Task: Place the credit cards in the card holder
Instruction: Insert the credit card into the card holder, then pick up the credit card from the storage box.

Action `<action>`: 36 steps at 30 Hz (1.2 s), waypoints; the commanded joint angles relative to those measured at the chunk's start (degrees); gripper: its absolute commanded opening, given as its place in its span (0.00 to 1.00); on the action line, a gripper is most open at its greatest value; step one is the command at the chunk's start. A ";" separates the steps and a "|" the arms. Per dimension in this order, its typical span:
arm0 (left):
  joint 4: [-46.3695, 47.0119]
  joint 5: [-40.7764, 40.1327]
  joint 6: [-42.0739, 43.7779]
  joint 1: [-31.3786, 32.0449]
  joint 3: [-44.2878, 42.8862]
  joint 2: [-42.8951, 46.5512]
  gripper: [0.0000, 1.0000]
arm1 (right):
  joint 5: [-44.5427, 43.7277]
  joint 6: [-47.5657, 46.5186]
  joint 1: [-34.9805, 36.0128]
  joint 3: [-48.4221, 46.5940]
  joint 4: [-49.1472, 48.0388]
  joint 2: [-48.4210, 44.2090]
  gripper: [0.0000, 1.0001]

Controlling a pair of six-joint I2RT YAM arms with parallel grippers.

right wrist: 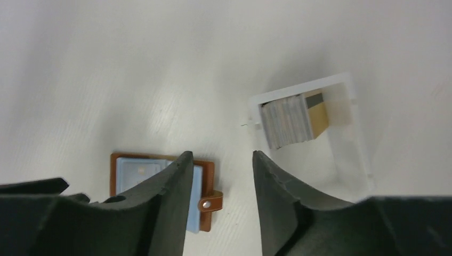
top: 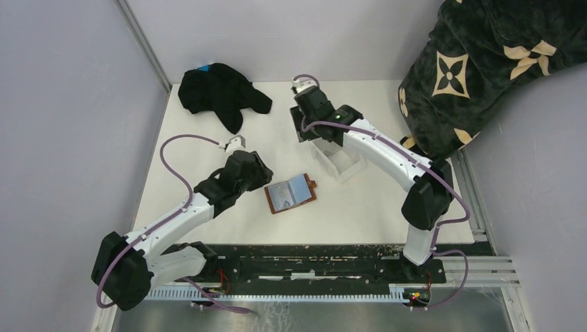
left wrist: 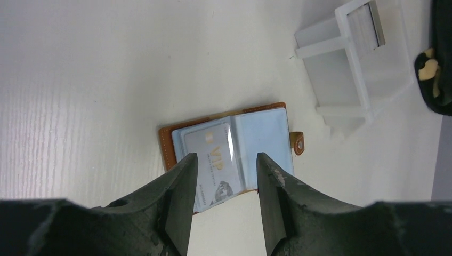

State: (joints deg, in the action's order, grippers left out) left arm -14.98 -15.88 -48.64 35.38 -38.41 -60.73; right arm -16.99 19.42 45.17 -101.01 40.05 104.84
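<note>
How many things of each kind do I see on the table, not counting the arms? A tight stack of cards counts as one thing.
Card holder: 1
Single card in the holder: 1
Card stack (its cards are too tightly packed to count): 1
Clear tray: 1
Black cloth: 1
Patterned dark fabric: 1
Total: 6

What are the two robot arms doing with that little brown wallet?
The wallet lies open on the table with one card in a pocket. The left gripper hovers over it, open and empty. The right gripper, also open and empty, hangs near the clear tray, where a stack of more cards sits.
</note>
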 commanded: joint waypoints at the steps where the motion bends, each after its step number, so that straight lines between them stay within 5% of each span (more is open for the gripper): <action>1: 5.45 6.18 5.44 0.03 -1.08 -3.21 0.54 | 6.96 -1.05 -7.29 -2.43 -0.23 1.24 0.67; 3: 5.76 7.34 6.33 -0.01 -2.55 -5.66 0.54 | 9.97 -0.08 -10.57 -3.67 1.49 2.61 0.81; 5: 5.26 8.65 7.50 -0.06 -4.58 -7.57 0.54 | 11.97 -0.19 -12.82 -4.60 2.75 3.79 0.83; 14: 6.03 10.41 8.92 -0.81 -11.24 -15.69 0.54 | 12.76 -4.66 -15.06 -5.15 2.97 9.05 0.61; 36: 7.60 18.09 8.41 -0.83 -33.54 -42.39 0.50 | 26.89 -3.97 -23.03 -4.81 1.29 14.79 0.60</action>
State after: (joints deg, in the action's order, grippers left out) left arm -8.86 0.10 -42.70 34.72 -67.68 -100.12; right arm 6.02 15.97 22.26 -103.61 42.54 119.22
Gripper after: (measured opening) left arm 0.509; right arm 0.610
